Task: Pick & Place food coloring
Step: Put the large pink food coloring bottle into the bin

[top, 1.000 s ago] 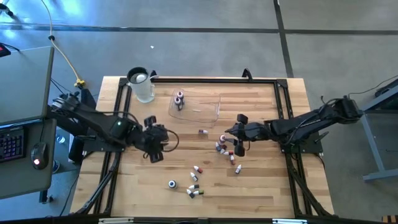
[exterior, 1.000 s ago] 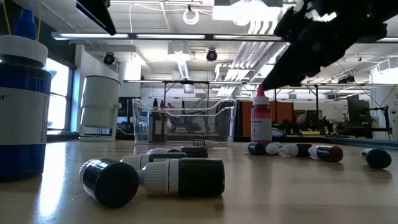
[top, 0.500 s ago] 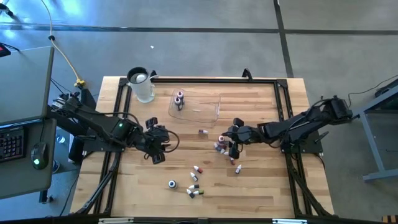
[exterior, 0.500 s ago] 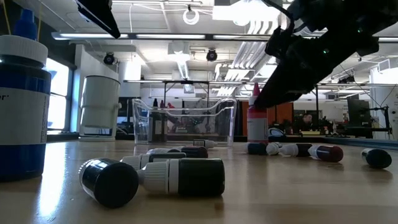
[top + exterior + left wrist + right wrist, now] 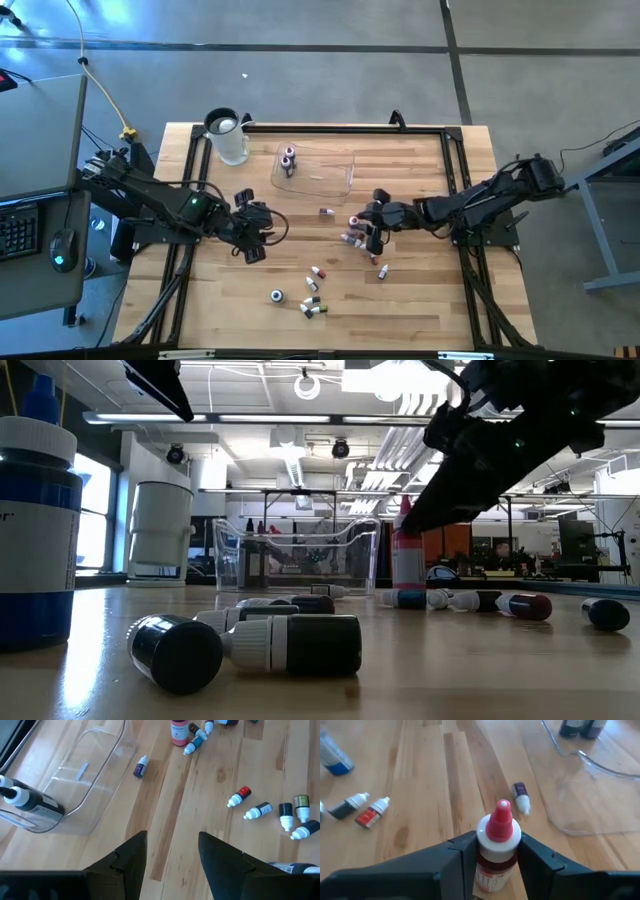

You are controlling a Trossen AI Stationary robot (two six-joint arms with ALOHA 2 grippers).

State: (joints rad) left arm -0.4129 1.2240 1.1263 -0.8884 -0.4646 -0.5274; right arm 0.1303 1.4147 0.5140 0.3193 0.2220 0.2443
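Since a second ago your right gripper (image 5: 492, 857) has closed onto an upright red-capped bottle (image 5: 497, 842) mid-table. Your left gripper (image 5: 170, 862) waits, fingers spread. Your tray (image 5: 325, 172) holds two dark bottles (image 5: 289, 158); others (image 5: 312, 300) lie scattered.

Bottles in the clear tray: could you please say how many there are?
2: first bottle and second bottle, adjacent at the tray end nearest the jug; none appears hidden.
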